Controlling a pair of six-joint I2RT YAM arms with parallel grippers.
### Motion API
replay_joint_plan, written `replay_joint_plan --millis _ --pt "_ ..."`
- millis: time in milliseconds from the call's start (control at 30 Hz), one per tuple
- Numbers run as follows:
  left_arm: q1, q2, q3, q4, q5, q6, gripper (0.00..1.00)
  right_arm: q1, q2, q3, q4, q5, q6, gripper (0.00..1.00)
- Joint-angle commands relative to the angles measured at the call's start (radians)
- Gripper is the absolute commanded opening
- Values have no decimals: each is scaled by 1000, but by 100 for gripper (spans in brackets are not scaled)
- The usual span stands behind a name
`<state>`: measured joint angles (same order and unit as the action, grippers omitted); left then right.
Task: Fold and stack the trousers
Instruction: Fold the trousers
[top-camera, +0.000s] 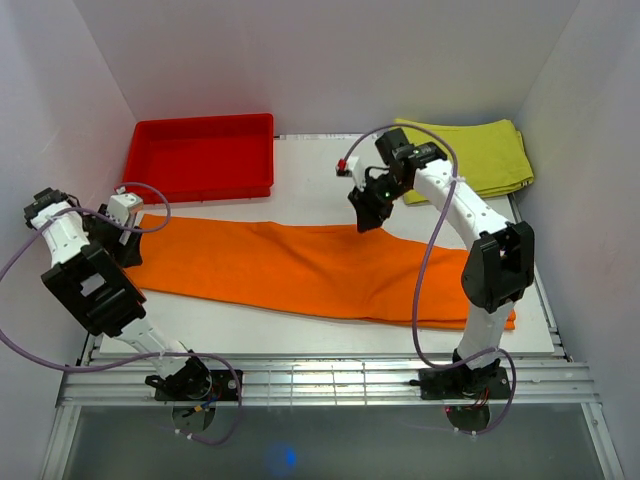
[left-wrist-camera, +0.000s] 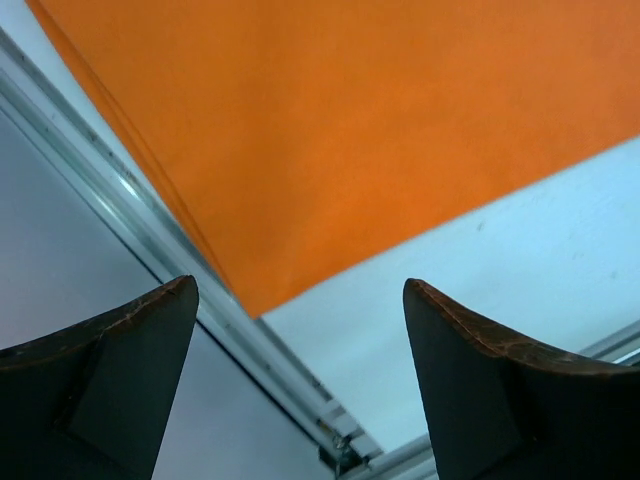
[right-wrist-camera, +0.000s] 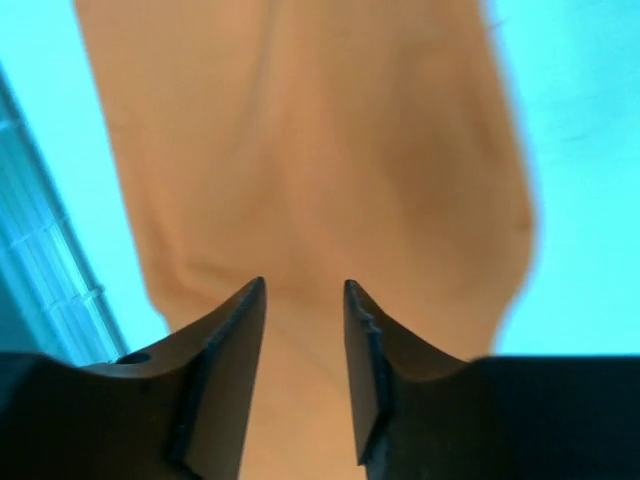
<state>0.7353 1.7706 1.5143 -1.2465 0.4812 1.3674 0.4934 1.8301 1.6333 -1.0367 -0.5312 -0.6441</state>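
Observation:
The orange trousers (top-camera: 300, 265) lie flat in a long band across the table, from the left edge to the right arm's base. My left gripper (top-camera: 118, 238) hovers at their left end, jaws wide open; its wrist view shows a corner of the trousers (left-wrist-camera: 330, 140) beyond the empty gap between the fingers (left-wrist-camera: 120, 360). My right gripper (top-camera: 366, 218) hangs over the far edge of the cloth near the middle. Its jaws stand partly open above the trousers (right-wrist-camera: 320, 160), with nothing between them.
A red plastic tray (top-camera: 200, 155) stands at the back left. A folded yellow-green cloth (top-camera: 475, 155) lies at the back right. White walls enclose the table on three sides. A metal rail (left-wrist-camera: 150, 240) runs along the table's left edge.

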Motion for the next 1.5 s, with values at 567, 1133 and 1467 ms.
replay_joint_plan --millis 567,1133,1467 --pt "-148 145 -204 435 -59 -571 91 -49 390 258 190 223 0 45" --pt "-134 248 -292 510 -309 -587 78 -134 298 89 181 384 -106 8" --pt "-108 277 -312 519 -345 -620 77 -159 336 149 165 405 -14 8"
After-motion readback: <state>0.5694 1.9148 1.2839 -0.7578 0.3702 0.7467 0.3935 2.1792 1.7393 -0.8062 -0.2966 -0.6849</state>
